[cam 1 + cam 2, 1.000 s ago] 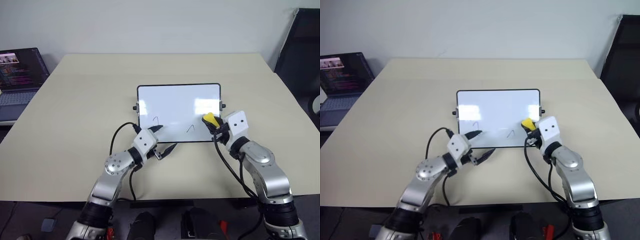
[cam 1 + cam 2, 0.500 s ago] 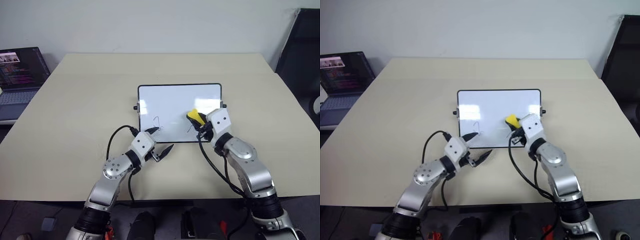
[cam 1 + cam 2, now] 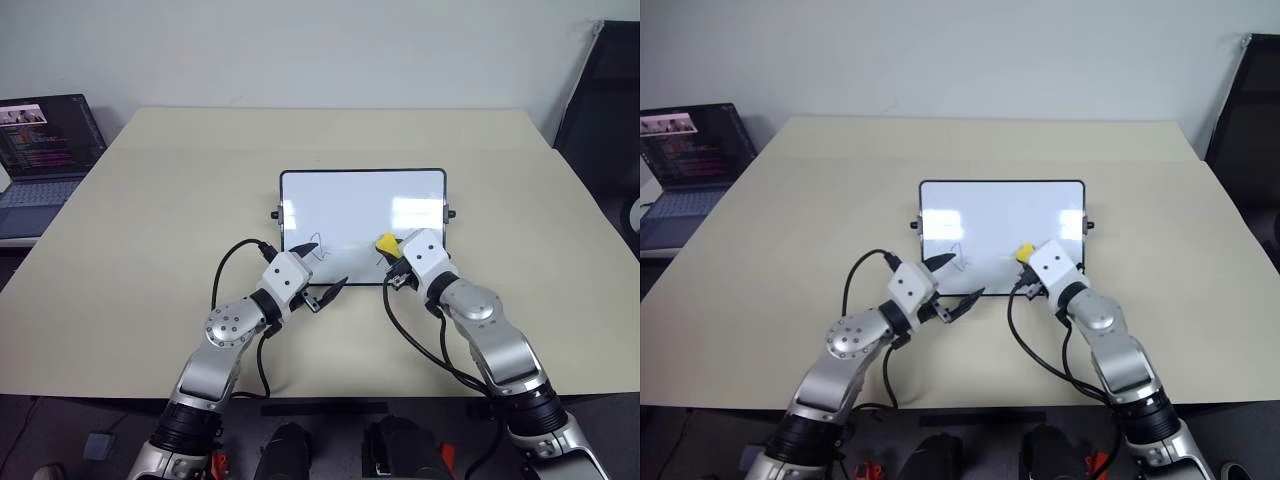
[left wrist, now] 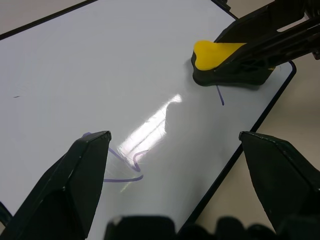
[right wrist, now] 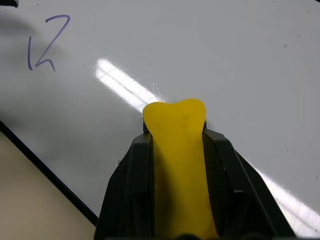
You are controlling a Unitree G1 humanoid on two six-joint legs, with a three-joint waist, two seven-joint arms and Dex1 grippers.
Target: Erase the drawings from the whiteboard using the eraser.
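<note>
Your table [image 3: 150, 220] carries the whiteboard [image 3: 363, 195] at centre. Your left gripper [image 3: 322, 276], jaws apart, straddles its 7 o'clock corner beside one drawing [image 3: 318, 243]. Your right gripper [image 3: 392, 252] is clamped on the eraser [image 3: 386, 243] at the 5 o'clock edge.

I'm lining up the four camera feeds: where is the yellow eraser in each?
Left eye: eraser on the board's near right part.
Right eye: same spot.
Left wrist: upper right, above a short stroke.
Right wrist: centre, between black fingers.
Shared landmark: the zigzag drawing.
</note>
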